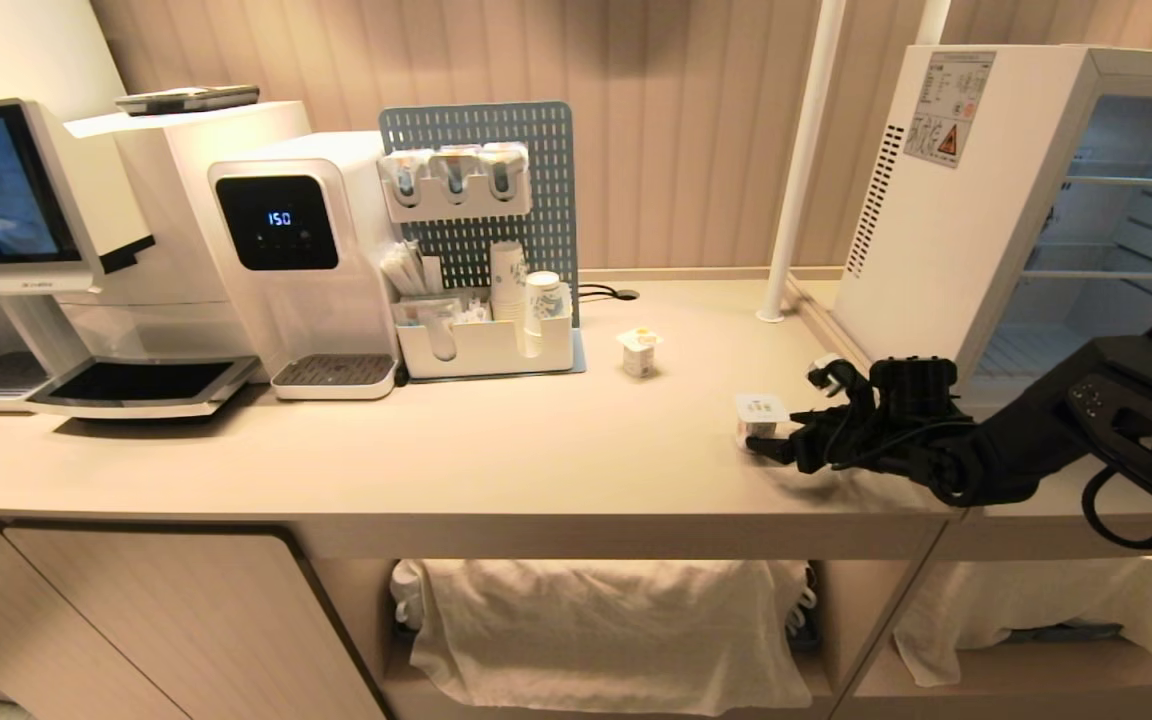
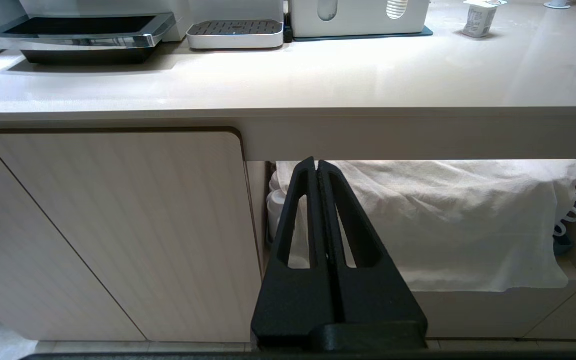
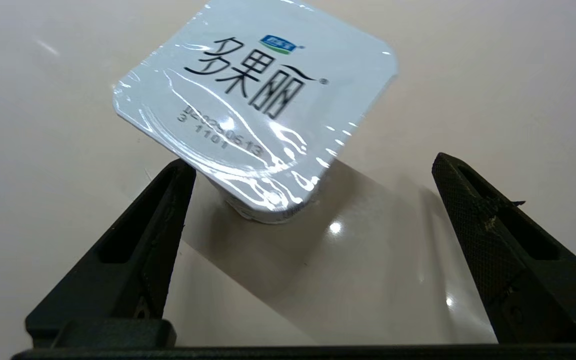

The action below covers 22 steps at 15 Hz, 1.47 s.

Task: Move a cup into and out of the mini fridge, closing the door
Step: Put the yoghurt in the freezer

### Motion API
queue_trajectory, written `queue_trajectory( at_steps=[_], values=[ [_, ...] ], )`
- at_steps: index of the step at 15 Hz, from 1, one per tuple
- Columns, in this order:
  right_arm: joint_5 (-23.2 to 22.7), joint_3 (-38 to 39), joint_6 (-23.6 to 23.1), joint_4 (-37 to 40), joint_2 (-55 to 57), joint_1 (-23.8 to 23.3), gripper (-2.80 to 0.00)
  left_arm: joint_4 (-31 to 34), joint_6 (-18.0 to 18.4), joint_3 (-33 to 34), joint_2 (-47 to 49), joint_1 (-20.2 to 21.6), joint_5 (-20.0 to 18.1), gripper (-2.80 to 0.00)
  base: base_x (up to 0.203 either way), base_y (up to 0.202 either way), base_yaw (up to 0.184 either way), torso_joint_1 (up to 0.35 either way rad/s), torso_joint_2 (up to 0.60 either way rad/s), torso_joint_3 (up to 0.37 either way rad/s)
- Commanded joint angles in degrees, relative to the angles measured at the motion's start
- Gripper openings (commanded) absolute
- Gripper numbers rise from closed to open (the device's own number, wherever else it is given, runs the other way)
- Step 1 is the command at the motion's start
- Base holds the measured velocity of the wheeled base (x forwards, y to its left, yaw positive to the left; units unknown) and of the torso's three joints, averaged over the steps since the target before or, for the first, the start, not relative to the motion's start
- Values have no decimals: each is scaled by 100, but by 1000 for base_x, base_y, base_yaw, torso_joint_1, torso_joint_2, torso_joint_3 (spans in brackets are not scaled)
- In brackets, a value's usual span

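Right end effector [image 1: 798, 420] sits low over the surface [image 1: 496, 450], its two dark fingers [image 3: 138, 250] spread wide on either side of the cup [image 1: 762, 415], with nothing pinched between them yet. That cup, a small sealed yogurt pot with a square foil lid bearing printed characters, stands upright on the surface to the left of the mini fridge [image 1: 946, 210], whose open cavity shows wire shelves; the door itself is out of view. Judging by its thin plastic wall and film lid, the pot is probably light, a little slick and easily dented, so a gentle squeeze on the tapered body under the overhanging lid rim looks safer than pressing on the lid, which could puncture. One finger appears nearer the pot than the other in the right wrist view, so centring before closing would likely avoid tipping it. Open room lies around the pot on all sides; a second cup [image 1: 640, 352] stands well apart toward the organiser [image 1: 486, 345]. The near edge of the surface is fairly close, and the fridge's front frame and shelf lips are what a carried pot could catch on. Left end effector [image 2: 318, 170] hangs parked below the surface edge, fingers pressed together, in front of the white cloth [image 2: 448, 220].
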<state>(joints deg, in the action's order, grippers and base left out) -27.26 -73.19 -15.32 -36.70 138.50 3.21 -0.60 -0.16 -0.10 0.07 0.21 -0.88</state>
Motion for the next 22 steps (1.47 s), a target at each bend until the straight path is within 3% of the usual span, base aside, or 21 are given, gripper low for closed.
queue_trajectory(
  at_steps=[1,9,10,17,22],
  values=[
    [-17,-343,-14,172,167,22,0,-2,-2,1,1,-3,0,-280,0,0,0,0,0,0],
    [221,-1224,-15,752,449,145,0,-3,-2,1,1,-3,0,-280,0,0,0,0,0,0],
    [230,-1227,-15,746,460,154,-280,-2,-2,1,1,-3,0,-280,0,0,0,0,0,0],
    [230,-1138,-15,794,329,147,-280,-2,-2,1,1,-3,0,-280,0,0,0,0,0,0],
    [222,-283,9,736,-547,79,-280,-11,-2,1,1,-3,0,-280,0,0,0,0,0,0]
  ],
)
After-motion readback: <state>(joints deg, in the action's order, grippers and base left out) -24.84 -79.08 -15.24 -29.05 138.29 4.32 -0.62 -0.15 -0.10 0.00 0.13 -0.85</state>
